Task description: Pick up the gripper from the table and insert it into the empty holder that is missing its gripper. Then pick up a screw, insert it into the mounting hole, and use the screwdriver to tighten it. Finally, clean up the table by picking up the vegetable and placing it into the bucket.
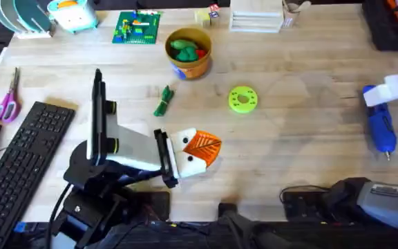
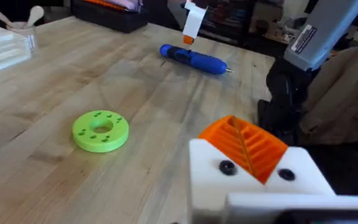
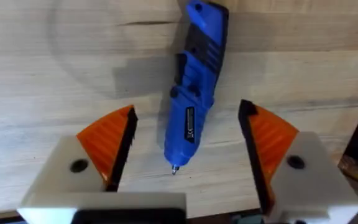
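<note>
Right tool (image 3: 185, 155) spread wide, blue screwdriver (image 3: 194, 93) lying between its fingers, ungripped

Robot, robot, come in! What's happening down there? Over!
Right tool open, straddling the screwdriver on the table. Left tool low over the table. Vegetable not in the bucket. Nothing in the way.

Bright, even overhead light, soft shadows, slight blur on the near wrist-view fingers (image 2: 253, 168)

My bench: pale wood-plank table (image 1: 302, 138), evenly lit

Black keyboard (image 1: 30, 149) at my left w/ pink-handled scissors (image 1: 7, 104) beyond it, white racks (image 1: 256, 17) along the far edge, dark cluttered shelving (image 2: 241, 22) behind the table
</note>
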Robot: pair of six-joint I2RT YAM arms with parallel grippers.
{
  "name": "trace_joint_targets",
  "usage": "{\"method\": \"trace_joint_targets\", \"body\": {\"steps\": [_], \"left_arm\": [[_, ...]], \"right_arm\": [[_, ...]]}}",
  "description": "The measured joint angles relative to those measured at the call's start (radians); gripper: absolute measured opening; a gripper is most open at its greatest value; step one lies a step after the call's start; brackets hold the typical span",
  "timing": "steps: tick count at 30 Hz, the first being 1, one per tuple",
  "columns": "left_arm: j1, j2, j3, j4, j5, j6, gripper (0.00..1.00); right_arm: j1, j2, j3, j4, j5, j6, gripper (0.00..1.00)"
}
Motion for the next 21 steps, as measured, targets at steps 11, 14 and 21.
{"method": "trace_joint_targets", "body": {"steps": [11, 14, 21], "left_arm": [[0.000, 0.000, 0.000, 0.000, 0.000, 0.000, 0.009], [0.000, 0.000, 0.000, 0.000, 0.000, 0.000, 0.009], [0.000, 0.000, 0.000, 0.000, 0.000, 0.000, 0.009]], "right_arm": [[-0.032, 0.220, 0.000, 0.058, 0.010, 0.020, 0.980], [-0.033, 0.261, 0.000, 0.110, 0.010, 0.057, 0.980], [-0.033, 0.306, 0.000, 0.147, 0.002, 0.112, 0.980]]}}
